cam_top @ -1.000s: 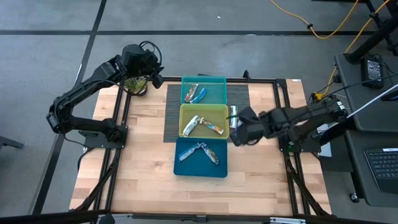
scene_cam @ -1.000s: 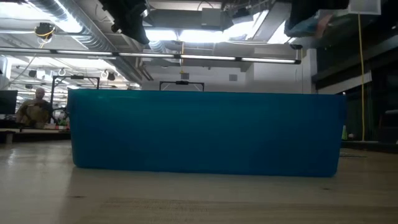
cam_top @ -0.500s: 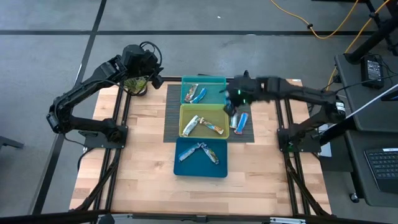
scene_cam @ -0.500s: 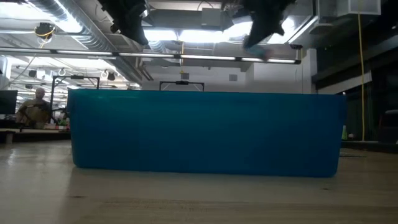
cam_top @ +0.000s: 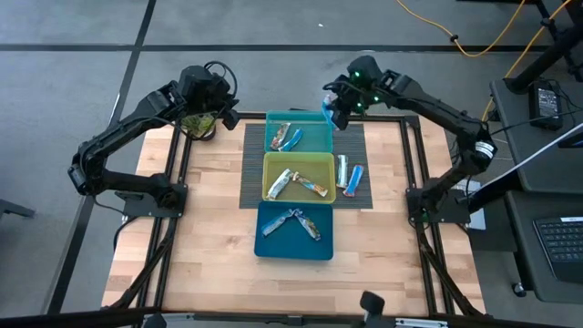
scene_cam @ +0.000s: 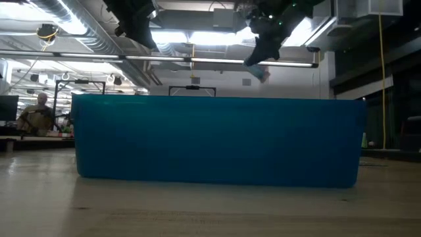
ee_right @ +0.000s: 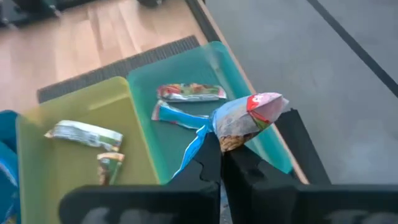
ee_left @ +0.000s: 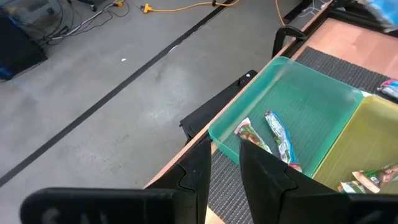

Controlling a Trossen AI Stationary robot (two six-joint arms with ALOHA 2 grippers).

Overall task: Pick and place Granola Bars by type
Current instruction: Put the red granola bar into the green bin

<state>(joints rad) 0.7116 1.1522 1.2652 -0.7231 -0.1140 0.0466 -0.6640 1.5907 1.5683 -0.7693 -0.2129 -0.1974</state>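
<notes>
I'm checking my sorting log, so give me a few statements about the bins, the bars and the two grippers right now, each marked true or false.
1. The right gripper is shut on a bar. True.
2. The right gripper hangs over the blue bin. False: it is by the far right corner of the teal bin.
3. Two bars lie on the dark mat right of the yellow-green bin. True.
4. The teal bin is empty. False: it holds two bars.
5. The left gripper carries a bar. False: its fingers hold nothing.
</notes>
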